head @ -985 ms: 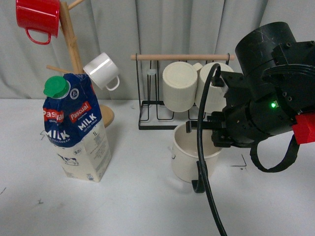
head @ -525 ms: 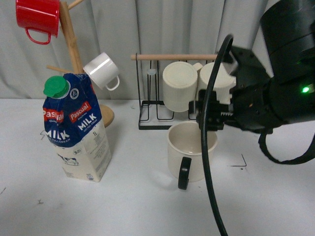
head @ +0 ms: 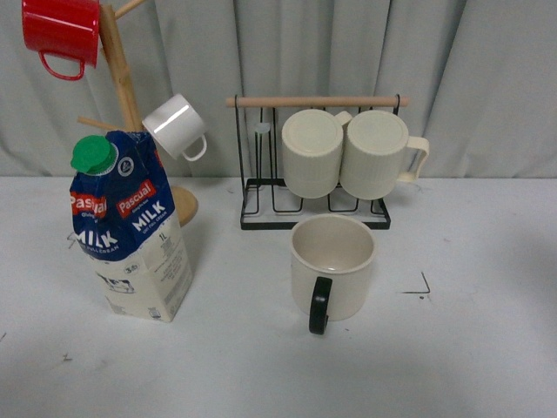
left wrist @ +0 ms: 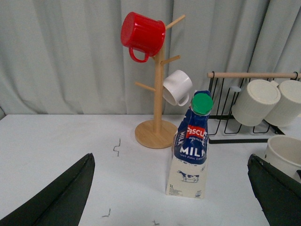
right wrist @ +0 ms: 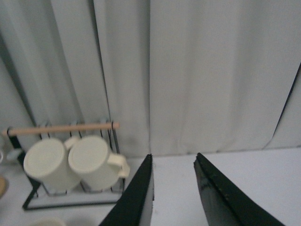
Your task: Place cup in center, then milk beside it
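Carton duty looks like what's left: the tall blue-and-cream milk carton [head: 130, 231] with the green round cap stands upright on the left of the white table [head: 252, 374], and the wooden mug tree [head: 122, 83] is just behind it, carrying a red enamel mug [head: 59, 30] and a small white mug [head: 174, 128]. The left gripper [left wrist: 170, 160] faces the carton in its wrist view, fingers spread very wide with nothing between them. Further right, the large smooth cream-white cup [head: 332, 266] with the black C-shaped handle sits upright about mid-table, well apart from the carton, handle toward the robot. It's just in front of the black wire rack [head: 318, 218] holding two ribbed cream mugs [head: 348, 152]. The right gripper [right wrist: 173, 157] shows only in its own wrist view, a modest gap between its fingers, gripping nothing. Risk-wise, the carton is tall with a creased top, so a high or off-centre pinch could tip or squash it. A careless lift could clip the white mug, and setting it down too close could bump that handle and shove the cup off centre.
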Robot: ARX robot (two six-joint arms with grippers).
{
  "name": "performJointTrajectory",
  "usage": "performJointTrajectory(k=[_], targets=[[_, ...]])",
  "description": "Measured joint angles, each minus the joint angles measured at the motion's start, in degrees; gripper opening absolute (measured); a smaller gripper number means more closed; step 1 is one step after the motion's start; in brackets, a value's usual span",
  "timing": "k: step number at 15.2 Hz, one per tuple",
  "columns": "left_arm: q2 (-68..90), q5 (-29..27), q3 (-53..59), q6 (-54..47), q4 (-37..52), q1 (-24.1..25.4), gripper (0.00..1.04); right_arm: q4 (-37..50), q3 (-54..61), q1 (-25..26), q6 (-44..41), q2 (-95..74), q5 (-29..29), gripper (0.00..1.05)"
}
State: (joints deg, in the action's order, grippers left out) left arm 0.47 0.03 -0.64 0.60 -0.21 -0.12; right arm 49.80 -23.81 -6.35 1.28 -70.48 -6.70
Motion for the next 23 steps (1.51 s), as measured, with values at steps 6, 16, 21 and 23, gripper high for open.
performJointTrajectory(k=[6,16,21,23], targets=[[0.0,-0.02,0.0,0.0,0.0,0.0,0.98,-1.46,12.26,3.3,-1.01,11.06,3.52,0.02],[0.0,-0.02,0.0,0.0,0.02,0.0,0.98,-9.7,22.86,6.64,-1.11,28.35,6.51,0.02],[0.0,-0.04,0.0,0.0,0.0,0.0,0.98,-20.81,23.15,6.64,-1.14,40.85,6.51,0.02],[0.0,-0.04,0.0,0.0,0.0,0.0,0.98,-25.11,23.15,6.64,-1.14,46.03,6.51,0.02]])
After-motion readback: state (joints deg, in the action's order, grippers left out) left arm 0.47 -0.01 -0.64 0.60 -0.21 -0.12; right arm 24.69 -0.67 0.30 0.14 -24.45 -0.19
